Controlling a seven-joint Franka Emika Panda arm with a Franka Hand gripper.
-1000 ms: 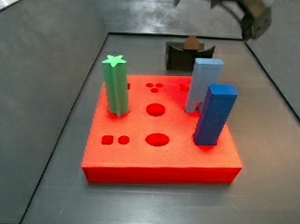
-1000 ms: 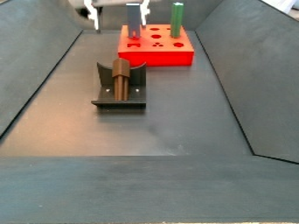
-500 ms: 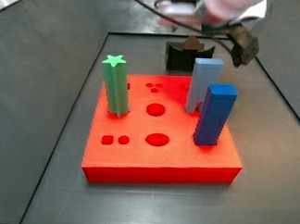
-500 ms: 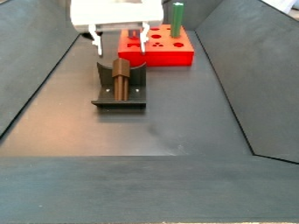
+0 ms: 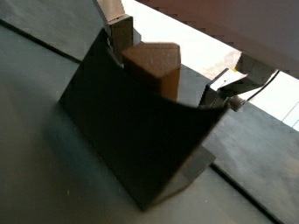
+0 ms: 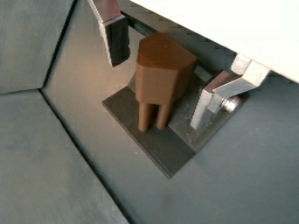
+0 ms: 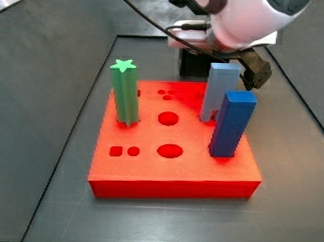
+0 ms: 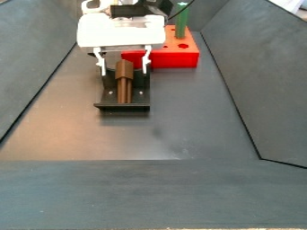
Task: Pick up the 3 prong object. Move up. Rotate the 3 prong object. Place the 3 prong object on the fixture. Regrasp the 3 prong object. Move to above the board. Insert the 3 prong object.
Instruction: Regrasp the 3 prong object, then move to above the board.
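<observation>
A: Descending over the fixture (image 8: 122,97), the tool (image 6: 170,66) now brackets the 3 prong object (image 6: 160,80), which rests on that fixture.

B: Fingers (image 6: 115,39) are spread, gripping nothing; regrasp appears imminent. Board (image 8: 178,56) lies at 1 o'clock.

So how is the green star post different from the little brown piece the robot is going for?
The green star post stands upright in the red board; the brown 3 prong object lies tilted on the dark fixture. The post has a star top; the brown piece ends in prongs. The open gripper straddles the brown piece, while nothing is near the post. Both are long and slim.
</observation>
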